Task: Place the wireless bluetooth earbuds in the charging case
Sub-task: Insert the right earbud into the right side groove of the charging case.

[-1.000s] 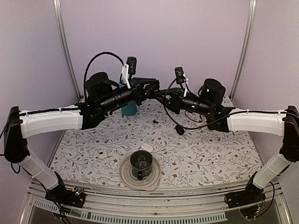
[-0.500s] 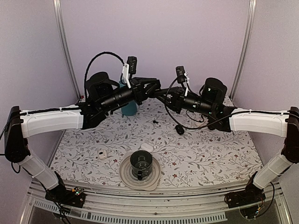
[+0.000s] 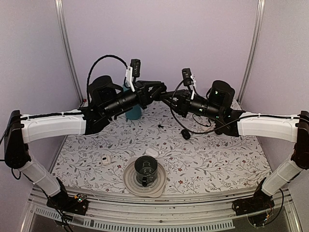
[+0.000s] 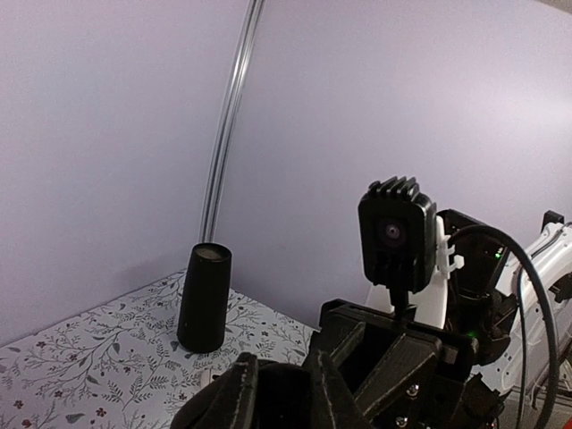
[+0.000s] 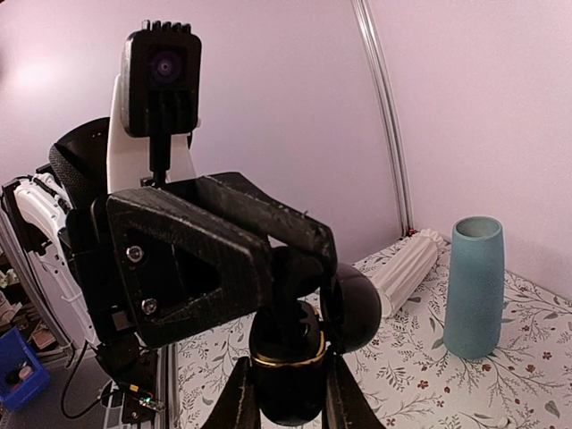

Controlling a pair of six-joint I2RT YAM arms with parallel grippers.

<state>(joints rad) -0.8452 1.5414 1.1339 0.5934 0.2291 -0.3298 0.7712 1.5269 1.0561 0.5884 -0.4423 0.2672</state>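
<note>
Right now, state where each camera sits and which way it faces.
Top: above, behind the bases, looking down on the table; left arm and right arm show.
Left wrist: faces the right gripper and a tumbler; own fingers at bottom.
Right wrist: faces the left gripper and a vase; own fingers grip the case.
Shared: each wrist view shows the other's camera; top and right wrist both show the vase.

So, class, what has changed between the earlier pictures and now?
The right arm edged slightly rightward in the top view; nothing was grasped or released. The left arm, the pod in the right jaws, cup, plate and vase stayed put.
</note>
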